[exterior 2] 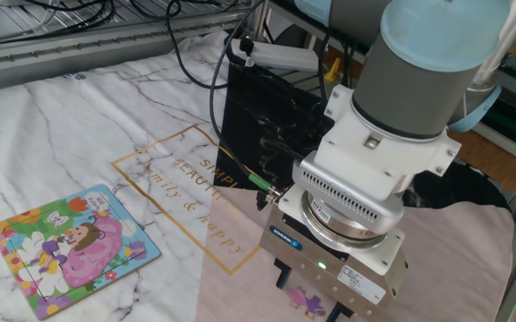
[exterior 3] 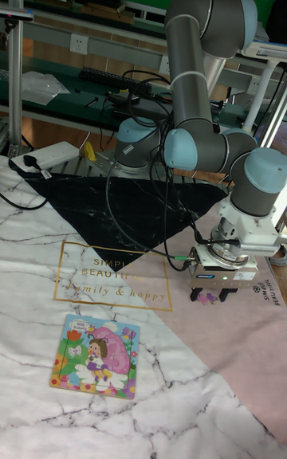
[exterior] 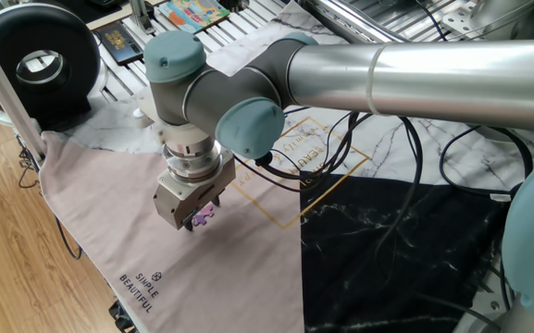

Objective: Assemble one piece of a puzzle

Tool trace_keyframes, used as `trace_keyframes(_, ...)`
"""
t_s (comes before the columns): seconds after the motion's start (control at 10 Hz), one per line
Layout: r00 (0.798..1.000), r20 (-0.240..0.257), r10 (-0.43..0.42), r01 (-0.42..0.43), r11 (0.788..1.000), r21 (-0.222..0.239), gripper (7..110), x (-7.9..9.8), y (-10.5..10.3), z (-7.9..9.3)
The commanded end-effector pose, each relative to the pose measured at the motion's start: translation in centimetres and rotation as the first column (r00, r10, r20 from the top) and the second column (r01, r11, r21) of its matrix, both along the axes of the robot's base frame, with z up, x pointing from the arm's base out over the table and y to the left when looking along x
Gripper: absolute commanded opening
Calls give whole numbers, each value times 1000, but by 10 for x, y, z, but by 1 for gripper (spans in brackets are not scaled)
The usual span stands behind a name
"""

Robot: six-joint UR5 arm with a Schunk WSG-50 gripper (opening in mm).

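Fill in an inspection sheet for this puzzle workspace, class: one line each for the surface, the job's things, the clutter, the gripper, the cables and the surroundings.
Surface: table cloth in white marble, black and pink patches, with gold lettering.
Job's things: purple piece on the pink patch; puzzle board flat on the marble patch, well apart from it.
Clutter: second colourful board and a dark booklet at the far edge.
Gripper: gripper low over the piece, fingers on either side; contact cannot be judged.
Cables: black cables looping over the cloth, one green-tipped plug at the wrist.
Surroundings: black round fan, wooden floor, power strip.
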State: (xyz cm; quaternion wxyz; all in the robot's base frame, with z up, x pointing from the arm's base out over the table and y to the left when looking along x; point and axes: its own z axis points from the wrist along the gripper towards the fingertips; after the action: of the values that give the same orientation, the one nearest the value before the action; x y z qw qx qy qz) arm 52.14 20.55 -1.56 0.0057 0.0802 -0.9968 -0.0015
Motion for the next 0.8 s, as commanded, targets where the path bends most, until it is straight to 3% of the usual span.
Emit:
trace_keyframes(0.0, 1000, 4, -9, 9, 1000, 9, 44, 2, 1, 1)
trace_keyframes(0.6, 1000, 1, -3, 3, 1000, 19, 44, 1, 4, 1)
trace_keyframes(0.7, 1000, -4, 1, -1, 1000, 20, 66, 0, 4, 1)
